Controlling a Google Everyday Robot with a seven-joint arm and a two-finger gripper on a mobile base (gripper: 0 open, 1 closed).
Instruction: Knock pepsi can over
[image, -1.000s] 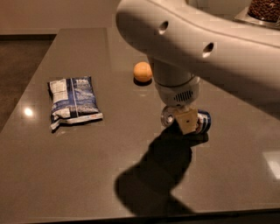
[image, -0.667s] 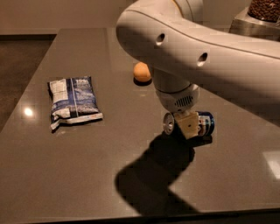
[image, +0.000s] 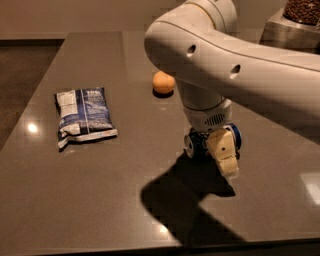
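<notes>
Your gripper (image: 224, 156) hangs low over the dark grey table (image: 100, 200), at the end of the thick white arm (image: 240, 65) that comes in from the upper right of the view. Its cream-coloured tip sits just above the tabletop. You cannot tell from here whether the gripper is released or clenched, as the view does not settle it.

The pepsi can (image: 196, 144) lies on its side on the table directly behind the gripper, which covers its middle. The silver top shows on the left of the gripper and the blue base peeks out on the right. Can and gripper look to be touching or nearly so; you cannot tell which.

Beyond the gripper, farther back on the table and slightly left in the view, sits the orange fruit (image: 163, 82), apart from the can. Well away to the gripper's left in the view, the blue-and-white snack bag (image: 84, 116) lies flat. The arm's shadow (image: 185, 200) spreads across the table just in front of the gripper, toward the near edge.
</notes>
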